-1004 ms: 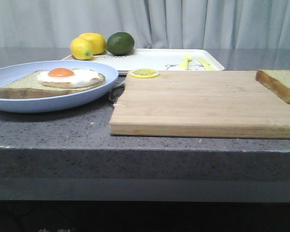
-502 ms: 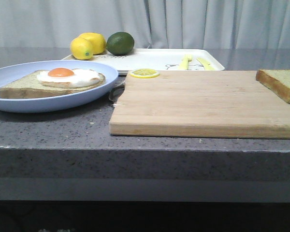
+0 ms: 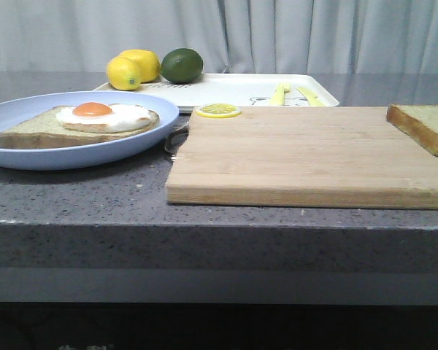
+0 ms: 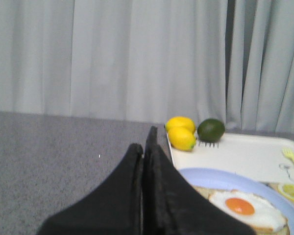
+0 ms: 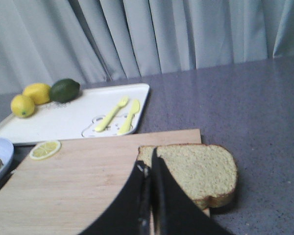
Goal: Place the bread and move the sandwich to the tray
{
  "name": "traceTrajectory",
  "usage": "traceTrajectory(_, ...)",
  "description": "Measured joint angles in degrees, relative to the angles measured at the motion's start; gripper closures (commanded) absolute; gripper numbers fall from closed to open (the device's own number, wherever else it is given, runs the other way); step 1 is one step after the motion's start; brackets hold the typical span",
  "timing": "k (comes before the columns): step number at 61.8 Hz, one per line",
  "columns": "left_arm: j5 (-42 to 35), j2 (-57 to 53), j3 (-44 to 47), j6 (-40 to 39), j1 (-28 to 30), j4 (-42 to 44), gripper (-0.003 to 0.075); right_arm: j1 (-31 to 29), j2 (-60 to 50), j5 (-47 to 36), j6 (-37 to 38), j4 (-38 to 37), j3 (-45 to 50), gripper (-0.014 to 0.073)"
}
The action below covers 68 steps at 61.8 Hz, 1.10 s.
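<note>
A plain slice of bread (image 3: 428, 127) (image 5: 196, 169) lies at the right end of the wooden cutting board (image 3: 306, 157) (image 5: 73, 191). The sandwich (image 3: 80, 122) (image 4: 247, 211), bread topped with a fried egg, rests on a pale blue plate (image 3: 29, 153) (image 4: 210, 176) at the left. The white tray (image 3: 233, 89) (image 4: 240, 154) (image 5: 63, 120) stands behind the board. My left gripper (image 4: 144, 139) is shut and empty, above the counter beside the plate. My right gripper (image 5: 148, 159) is shut and empty, hovering over the near edge of the bread. Neither gripper shows in the front view.
Two lemons (image 3: 133, 69) and an avocado (image 3: 182, 65) sit at the tray's back left corner. A yellow fork and knife (image 5: 118, 115) lie on the tray. A lemon slice (image 3: 217, 110) rests at the board's far left corner. Grey curtains hang behind the counter.
</note>
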Motion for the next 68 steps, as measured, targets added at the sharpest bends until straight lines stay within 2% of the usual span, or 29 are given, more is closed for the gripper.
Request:
traceTrajectory(8, 6.3, 7.8, -5.0, 0.0, 0.0, 0.2, 0.0741, 0.0, 8.5, 1.7, 0.0, -1.0, -2.9, 0.0664)
traceTrajectory(18, 7.2, 13.3, -7.2, 0.0, 0.0, 0.4, 0.0741, 0.0, 13.7, 1.7, 0.0, -1.2, -3.2, 0.0659)
traceTrajectory(22, 7.1, 14.1, -7.5, 0.0, 0.0, 0.4, 0.0741, 0.0, 14.1, 1.7, 0.0, -1.2, -3.2, 0.0624)
traceTrajectory(26, 7.1, 14.4, -7.6, 0.0, 0.0, 0.4, 0.0741, 0.0, 14.1, 1.7, 0.0, -1.2, -3.2, 0.0539)
traceTrajectory(30, 7.1, 14.5, -7.6, 0.0, 0.0, 0.4, 0.0739, 0.0, 14.1, 1.6, 0.0, -1.2, -3.2, 0.0403)
traceTrajectory(33, 7.1, 14.5, -7.6, 0.0, 0.0, 0.4, 0.0730, 0.0, 14.1, 1.6, 0.0, -1.2, -3.2, 0.0265)
traceTrajectory(38, 6.5, 14.5, -7.6, 0.0, 0.0, 0.6, 0.0644, 0.0, 14.1, 1.5, 0.0, -1.2, -3.2, 0.0068)
traceTrajectory(43, 6.0, 14.5, -7.6, 0.0, 0.0, 0.6, 0.0468, 0.0, 14.1, 1.5, -0.1, -1.2, -3.2, -0.0047)
traceTrajectory(44, 6.0, 14.5, -7.6, 0.0, 0.0, 0.6, 0.0413, 0.0, 14.1, 1.5, -0.1, -1.2, -3.2, -0.0064)
traceTrajectory(50, 5.5, 14.5, -7.6, 0.0, 0.0, 0.6, 0.0177, 0.0, 14.1, 1.4, -0.1, -1.2, -3.2, -0.0060)
traceTrajectory(53, 5.3, 14.5, -7.6, 0.0, 0.0, 0.6, 0.0111, 0.0, 14.1, 1.3, -0.1, -1.2, -3.2, -0.0058)
traceTrajectory(57, 5.3, 14.5, -7.6, 0.0, 0.0, 0.6, 0.0085, 0.0, 14.1, 1.0, -0.1, -0.8, -3.2, -0.0057)
traceTrajectory(68, 5.0, 14.5, -7.6, 0.0, 0.0, 0.6, 0.0129, 0.0, 15.8, 0.5, -0.1, -0.2, -4.5, -0.0057)
